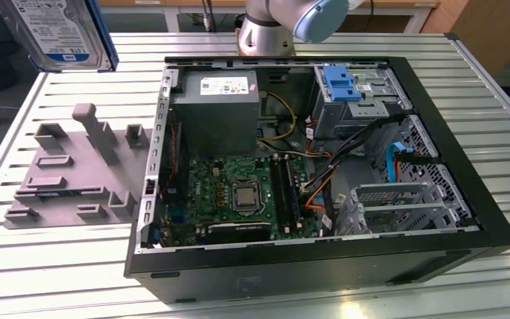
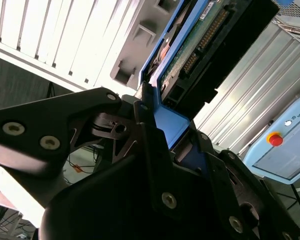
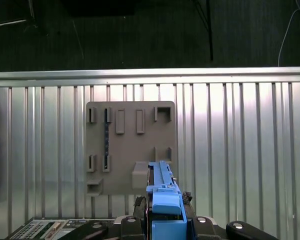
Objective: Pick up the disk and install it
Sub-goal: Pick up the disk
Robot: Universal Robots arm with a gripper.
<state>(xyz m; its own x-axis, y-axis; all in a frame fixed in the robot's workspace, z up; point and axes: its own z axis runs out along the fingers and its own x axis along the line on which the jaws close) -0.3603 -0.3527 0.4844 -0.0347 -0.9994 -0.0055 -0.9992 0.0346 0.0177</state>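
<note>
Blue plastic rails frame the silver disk (image 1: 60, 30), and your gripper (image 2: 172, 127) grips it by one end, aloft over the ribbed metal table (image 1: 467, 73) near the grey slotted fixture plate (image 1: 78, 173). The exterior view's edge cuts off its top. In the second wrist view you see its green circuit-board underside.

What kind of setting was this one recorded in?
Probably a robotics lab bench for computer assembly: an open computer case sits on a slatted metal table, a grey holder plate lies beside it, and the hand holds the disk.
</note>
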